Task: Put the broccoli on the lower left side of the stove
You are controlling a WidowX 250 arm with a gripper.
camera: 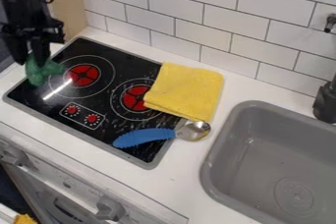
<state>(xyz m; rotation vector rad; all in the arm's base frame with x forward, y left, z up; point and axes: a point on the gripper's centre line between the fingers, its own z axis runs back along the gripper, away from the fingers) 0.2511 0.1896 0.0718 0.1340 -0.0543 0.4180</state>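
At the upper left hangs the black gripper (pixel 33 60), over the left part of the stove. Its fingers are shut on the green broccoli (pixel 42 72), covering part of its top. The broccoli is at the stove's left edge, left of the upper-left red burner; whether it touches the surface I cannot tell. The black stove (pixel 108 101) has two red burners and two red knobs printed near its front edge.
A folded yellow cloth (pixel 185 90) covers the stove's right back corner. A blue-handled spoon (pixel 146 136) lies across the stove's right front, its metal bowl on the white counter (pixel 187 164). The grey sink (pixel 263 152) is at the right, below a tiled wall.
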